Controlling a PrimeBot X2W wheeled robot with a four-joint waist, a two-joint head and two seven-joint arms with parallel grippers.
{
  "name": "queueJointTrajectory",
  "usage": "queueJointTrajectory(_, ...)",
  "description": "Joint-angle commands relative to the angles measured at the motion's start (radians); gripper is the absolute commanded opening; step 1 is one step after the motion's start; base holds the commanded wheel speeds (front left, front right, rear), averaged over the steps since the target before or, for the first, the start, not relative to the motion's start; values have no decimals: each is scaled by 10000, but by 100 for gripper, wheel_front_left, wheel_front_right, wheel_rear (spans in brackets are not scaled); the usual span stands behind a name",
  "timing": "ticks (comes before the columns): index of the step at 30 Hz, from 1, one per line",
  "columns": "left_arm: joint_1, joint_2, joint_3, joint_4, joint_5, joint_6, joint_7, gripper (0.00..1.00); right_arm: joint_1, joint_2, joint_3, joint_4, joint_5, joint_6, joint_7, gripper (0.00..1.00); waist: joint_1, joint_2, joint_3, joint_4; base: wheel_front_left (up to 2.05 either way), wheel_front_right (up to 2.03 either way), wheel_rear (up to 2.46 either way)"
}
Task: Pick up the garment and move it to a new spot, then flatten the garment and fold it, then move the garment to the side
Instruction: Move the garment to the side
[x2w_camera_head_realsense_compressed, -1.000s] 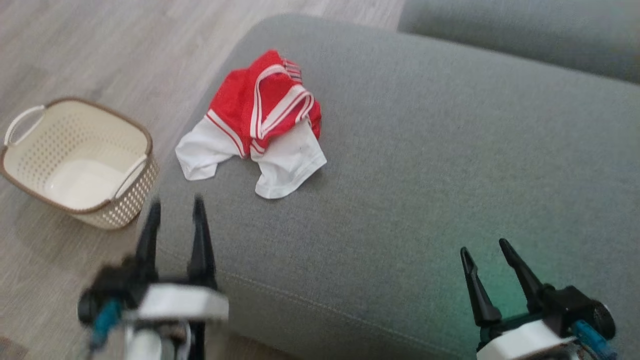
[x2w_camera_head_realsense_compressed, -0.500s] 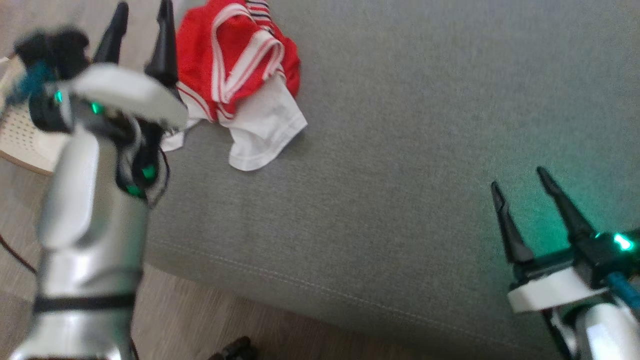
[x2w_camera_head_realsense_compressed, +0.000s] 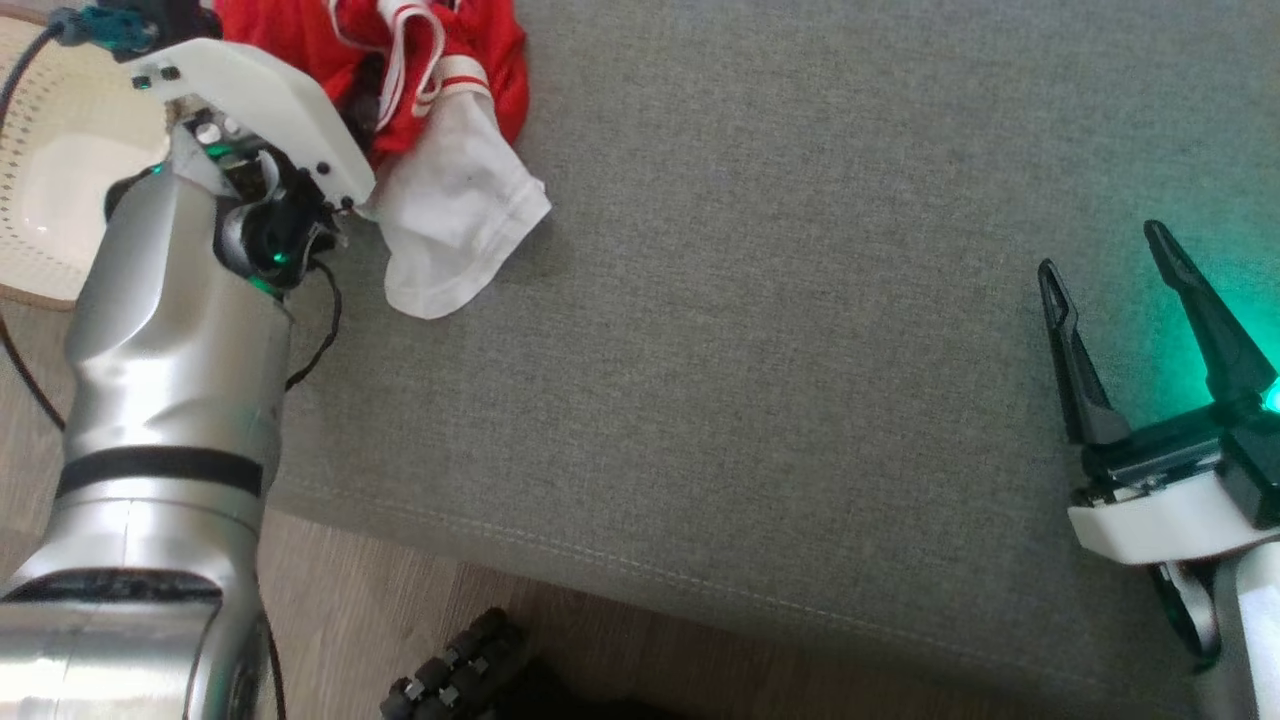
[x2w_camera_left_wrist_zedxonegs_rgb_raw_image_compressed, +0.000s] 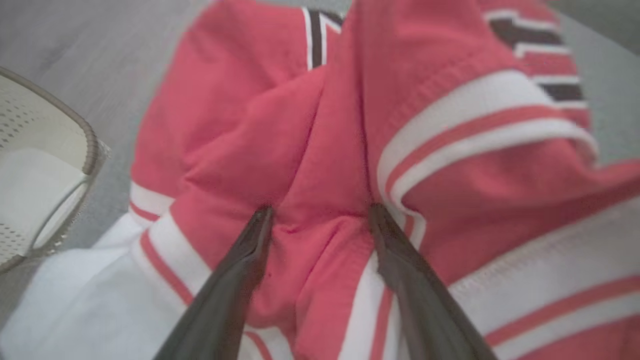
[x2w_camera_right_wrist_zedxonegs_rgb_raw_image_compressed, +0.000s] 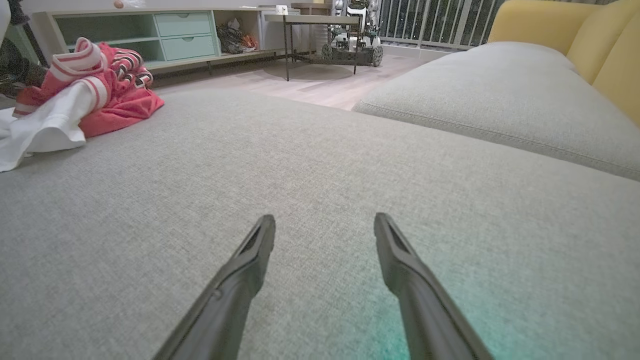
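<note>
Clearly the left arm is the one placed for the pick. In its wrist view the left gripper (x2w_camera_left_wrist_zedxonegs_rgb_raw_image_compressed: 320, 210) has its two fingers spread wide. The garment (x2w_camera_left_wrist_zedxonegs_rgb_raw_image_compressed: 320, 140), a crumpled red jersey with white bands, lies dead ahead at 12 o'clock. A red fold bulges into the gap between the tips, which look to be at the cloth or just short of it, and nothing is pinched yet.

In the head view the heap sits at 11 o'clock on the grey sofa cushion (x2w_camera_head_realsense_compressed: 760, 400), near the cushion's edge beside the basket (x2w_camera_head_realsense_compressed: 50, 170). It runs from the red bulk at 12 o'clock to a white sleeve at 6.

The right gripper (x2w_camera_head_realsense_compressed: 1100, 250), also spread and empty, hovers at 4 o'clock, well apart, with the garment off toward its 10 o'clock. My judgement is that closing the left fingers on that fold comes next.
</note>
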Motion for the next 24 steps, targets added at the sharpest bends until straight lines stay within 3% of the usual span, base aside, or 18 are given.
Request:
queueJointTrajectory(1,-313,467,213,89,-29,-108,-5,100,-49,-104,263,-393,13,-4,-65,100,-1,1,192,-91,0,0,0)
queueJointTrajectory(5,-474,344,69,889,-69,-305,-248,100,-139,-106,258,-495,41,-4,-65,100,-1,1,333,-163,0,0,0)
queueJointTrajectory(6,-503,327,34,1056,-83,-362,-328,38,-154,-100,252,-500,47,-4,-65,100,-1,1,342,-187,0,0,0)
queueJointTrajectory(7,-573,327,32,1208,-129,-464,-808,0,-202,-40,217,-479,62,-4,-65,100,-1,1,305,-249,0,0,0)
queueJointTrajectory(15,-349,339,-50,432,-855,-731,-3804,0,-429,540,458,-127,230,-4,-65,100,-1,1,-758,-761,0,0,0)
queueJointTrajectory(20,437,611,-828,-1396,-2236,-738,-4092,0,-664,1012,358,-3,348,-4,-65,100,-1,1,-1683,-1294,0,0,0)
queueJointTrajectory(24,1128,1184,-1309,-3231,-3487,-740,-3547,0,-782,1287,408,-71,387,-4,-65,100,-1,1,-2293,-1906,0,0,0)
